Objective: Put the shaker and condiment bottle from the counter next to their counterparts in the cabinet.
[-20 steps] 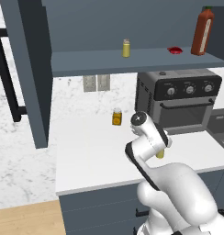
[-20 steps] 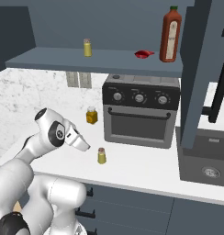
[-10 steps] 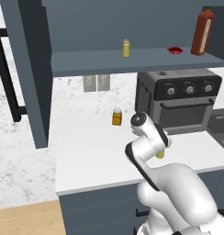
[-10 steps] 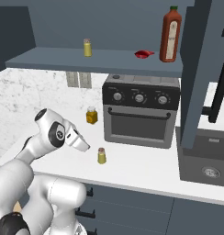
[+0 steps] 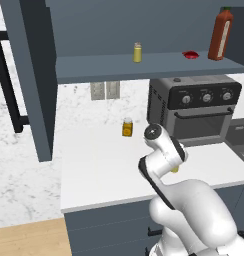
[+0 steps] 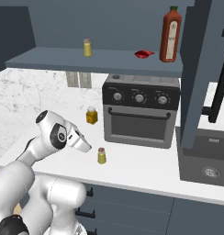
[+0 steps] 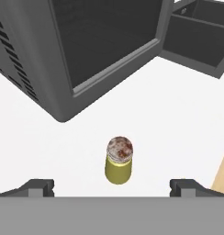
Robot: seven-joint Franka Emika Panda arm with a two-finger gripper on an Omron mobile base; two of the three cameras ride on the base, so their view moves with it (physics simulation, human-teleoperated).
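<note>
Your shaker stands upright on the white surface, long axis vertical, its speckled grey cap facing up, just in front of the toaster oven. Your hand hovers above it with both fingertips spread wide apart and nothing between them. On the cabinet shelf you see a second small yellow shaker and a tall red sauce bottle, both upright, with a small red scoop lying beside the sauce bottle. The sauce bottle's label is too small to read. An orange jar stands further back.
</note>
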